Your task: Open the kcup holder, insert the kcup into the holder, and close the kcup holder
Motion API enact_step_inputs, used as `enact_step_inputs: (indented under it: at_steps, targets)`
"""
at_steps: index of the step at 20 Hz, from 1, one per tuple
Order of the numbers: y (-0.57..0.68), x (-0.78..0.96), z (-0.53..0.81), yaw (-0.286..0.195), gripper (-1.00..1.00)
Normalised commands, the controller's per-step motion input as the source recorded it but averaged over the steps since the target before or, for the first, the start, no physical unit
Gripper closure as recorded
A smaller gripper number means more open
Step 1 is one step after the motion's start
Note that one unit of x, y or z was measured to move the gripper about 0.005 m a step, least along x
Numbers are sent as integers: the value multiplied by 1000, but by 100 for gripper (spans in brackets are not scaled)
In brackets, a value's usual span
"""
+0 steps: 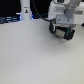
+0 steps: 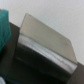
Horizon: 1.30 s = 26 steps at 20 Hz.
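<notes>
White and bare, the surface [image 1: 35, 55] fills most of the exterior view. At its far left stands a tall white post [image 1: 25, 10]. Right of it hangs the hand [image 1: 62, 34], low over the surface, gripping a kcup holder [image 1: 62, 33] (green showing). Wrist view: blurred grey-fronted holder [image 2: 42, 45].

The table [image 1: 30, 55] looks matt and smooth; the kcup holder [image 2: 42, 42] top glossy, metallic.

Pale table [image 1: 30, 57], dark backdrop [image 1: 9, 7] behind.
</notes>
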Motion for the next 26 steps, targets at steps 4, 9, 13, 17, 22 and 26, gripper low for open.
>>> enact_step_inputs:
  at_steps: [4, 9, 13, 17, 22, 26]
  targets:
    - [455, -626, 0, 123, -100]
    - [449, -616, 0, 125, -100]
    - [446, -603, 0, 126, -100]
    - [483, -402, 271, 79, -100]
    - [324, -5, 918, 0, -100]
    - [71, 7, 464, -3, -100]
